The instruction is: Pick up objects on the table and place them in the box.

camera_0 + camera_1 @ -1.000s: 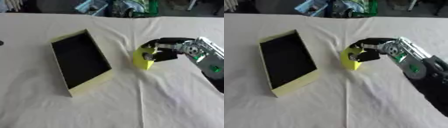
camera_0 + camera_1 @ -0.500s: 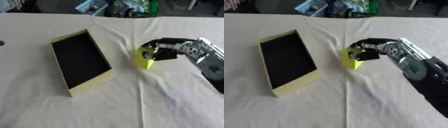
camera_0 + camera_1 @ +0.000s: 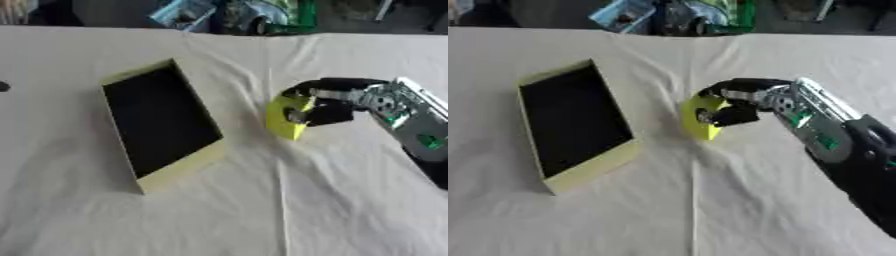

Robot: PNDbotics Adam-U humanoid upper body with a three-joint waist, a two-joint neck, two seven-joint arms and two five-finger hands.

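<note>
A wrinkled white cloth covers the surface (image 3: 332,210). The right robot hand (image 3: 325,102) curls round a yellow block (image 3: 284,116) right of the black-lined rectangular box (image 3: 179,167).

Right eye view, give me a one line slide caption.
Right hand curled around a yellow object beside the open, black-lined box on a white cloth.

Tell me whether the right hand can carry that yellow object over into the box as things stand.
Probably yes: the right hand is curled round the yellow object, and only bare cloth lies between it and the open box.
</note>
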